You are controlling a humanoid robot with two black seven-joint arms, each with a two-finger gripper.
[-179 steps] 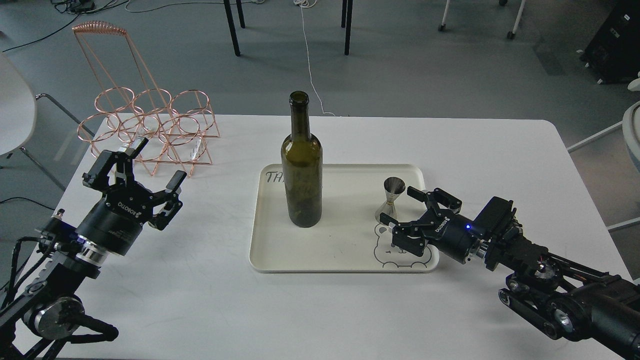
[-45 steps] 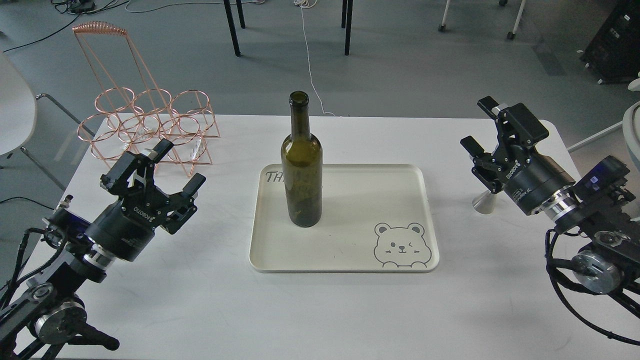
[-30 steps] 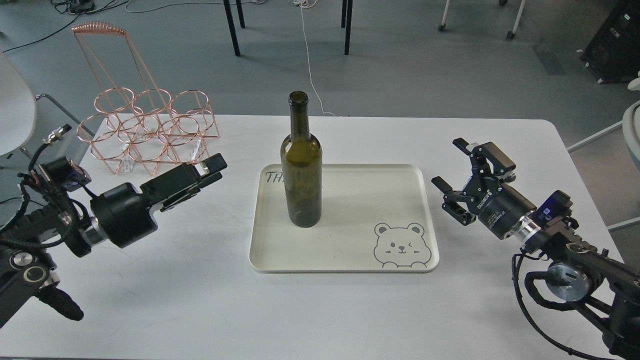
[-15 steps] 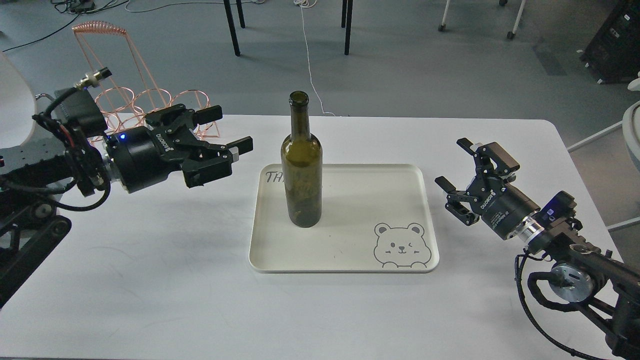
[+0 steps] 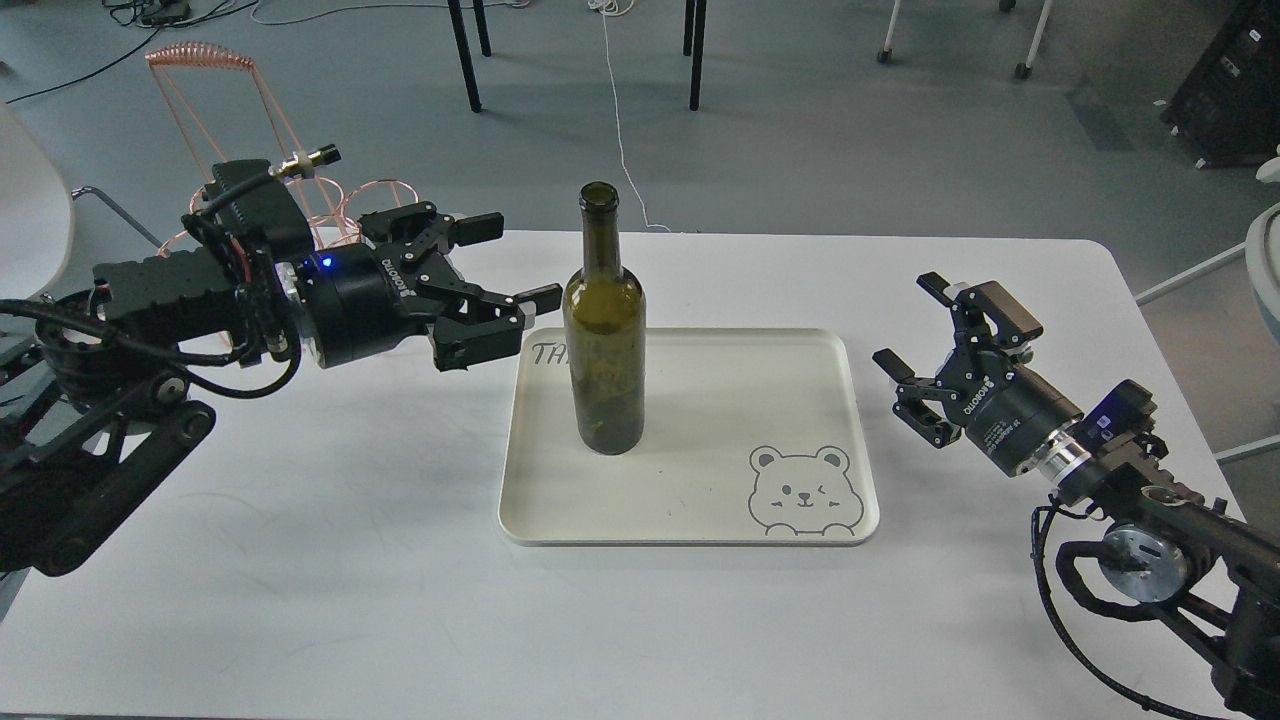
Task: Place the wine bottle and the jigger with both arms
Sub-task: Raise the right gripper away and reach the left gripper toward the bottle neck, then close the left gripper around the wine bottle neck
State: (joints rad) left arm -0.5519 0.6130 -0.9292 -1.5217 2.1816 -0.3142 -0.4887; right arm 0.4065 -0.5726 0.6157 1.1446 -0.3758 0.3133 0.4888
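Head view: wine bottle (image 5: 603,330) stood upright on tray (image 5: 700,530), ungrasped; left gripper (image 5: 515,265) beside it, jaws apart; right gripper (image 5: 925,335) jaws apart, empty; jigger not visible.

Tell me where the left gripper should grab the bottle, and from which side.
Probably the neck of the bottle, just above the shoulder, from its left: it stands upright on the tray, and the open left gripper already faces it sideways at shoulder height.
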